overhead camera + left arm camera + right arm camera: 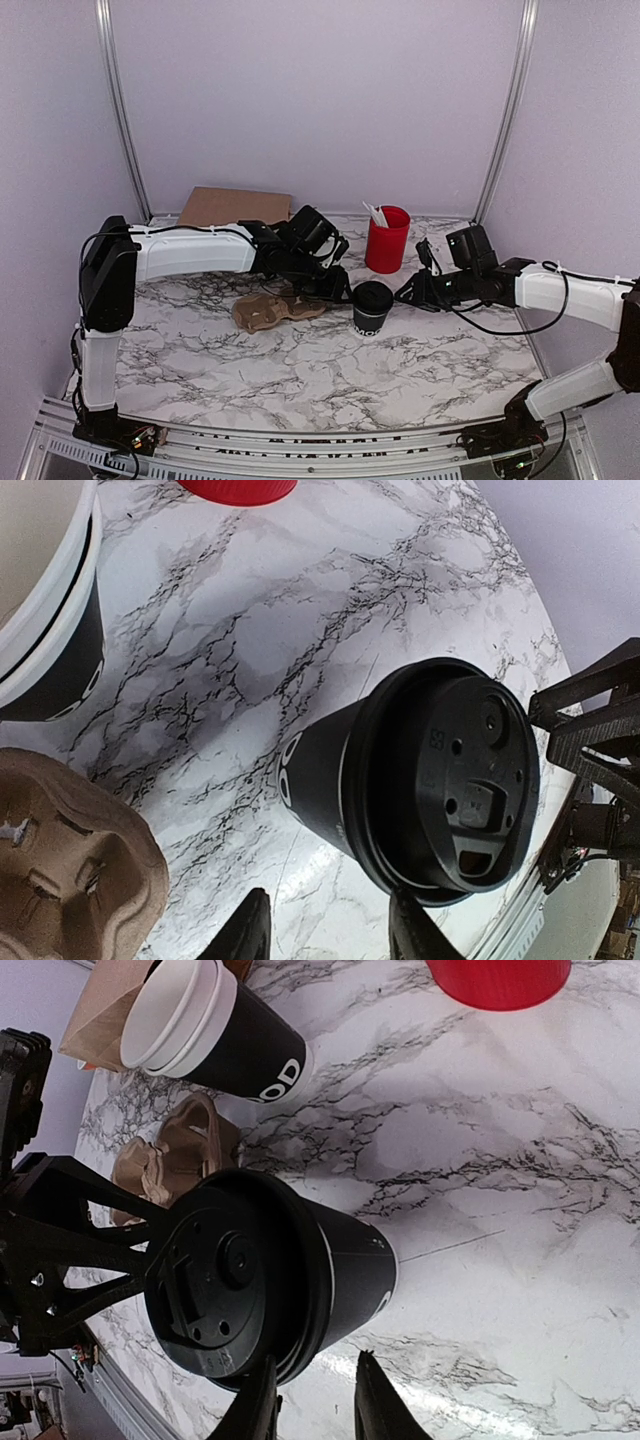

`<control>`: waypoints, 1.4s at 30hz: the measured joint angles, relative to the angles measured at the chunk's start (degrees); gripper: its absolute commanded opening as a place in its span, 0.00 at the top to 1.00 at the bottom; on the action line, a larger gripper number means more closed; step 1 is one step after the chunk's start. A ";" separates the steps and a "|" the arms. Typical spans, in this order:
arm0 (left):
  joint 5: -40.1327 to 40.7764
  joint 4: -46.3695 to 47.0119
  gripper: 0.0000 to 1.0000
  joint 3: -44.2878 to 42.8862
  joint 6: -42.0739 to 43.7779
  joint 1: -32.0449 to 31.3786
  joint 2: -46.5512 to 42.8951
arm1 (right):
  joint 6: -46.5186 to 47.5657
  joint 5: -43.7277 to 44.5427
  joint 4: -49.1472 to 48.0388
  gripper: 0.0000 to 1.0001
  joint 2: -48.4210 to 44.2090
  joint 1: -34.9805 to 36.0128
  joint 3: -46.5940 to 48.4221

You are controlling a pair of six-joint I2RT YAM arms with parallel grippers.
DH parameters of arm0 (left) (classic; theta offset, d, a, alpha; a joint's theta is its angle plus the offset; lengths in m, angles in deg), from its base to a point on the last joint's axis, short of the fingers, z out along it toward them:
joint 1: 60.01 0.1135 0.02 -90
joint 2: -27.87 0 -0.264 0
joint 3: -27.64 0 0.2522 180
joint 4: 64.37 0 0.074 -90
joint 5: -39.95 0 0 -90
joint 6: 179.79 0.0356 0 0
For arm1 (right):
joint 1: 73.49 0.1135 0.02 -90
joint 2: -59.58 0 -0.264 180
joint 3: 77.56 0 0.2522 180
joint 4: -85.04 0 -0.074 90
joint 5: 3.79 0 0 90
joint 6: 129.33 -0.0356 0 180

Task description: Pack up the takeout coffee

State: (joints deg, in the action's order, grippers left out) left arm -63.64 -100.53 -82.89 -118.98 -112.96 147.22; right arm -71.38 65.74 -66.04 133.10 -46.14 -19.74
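Takeout coffee was found standing upright on the marble-patterned tabletop, near the middle, between the two grippers and in neither one's hold.

At the far left a flat brown paper bag was seen lying at the back of the table. The left gripper was held just beside the cup, its fingers spread with only bare marble between them and nothing pinched. Below it lay a moulded pulp cup carrier, tan, rough and matt, with rounded wells. A stack of lidless black cups with white rolled rims stood near the carrier. The coffee itself was a tapered black paper cup with white lettering, closed by a round black plastic lid, smooth, with a raised rim and a sip hole. Behind it a glossy red cup of utensils was seen. On the right, the right gripper was poised close to the cup, its fingers narrowly parted and empty.

The step in hand was judged to be the approach to a grasp. The next move would call for one pair of fingers to be closed round the paper wall below the lid, gently enough that it is not crushed, and for the cup to be kept upright while it is carried towards a carrier well.
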 measured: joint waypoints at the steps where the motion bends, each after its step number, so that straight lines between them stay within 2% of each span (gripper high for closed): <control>1: -0.02 0.00 0.59 -0.02 0.00 0.00 0.11 | -0.13 -0.04 -0.13 0.73 0.11 0.00 0.00; 42: 0.07 0.22 0.58 -2.10 -0.37 -0.02 0.55 | -2.14 -0.04 -1.55 0.78 1.92 0.00 -0.48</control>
State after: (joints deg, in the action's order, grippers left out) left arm -63.57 -100.31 -84.99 -119.35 -112.98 147.76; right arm -73.52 65.70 -67.59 135.02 -46.14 -20.22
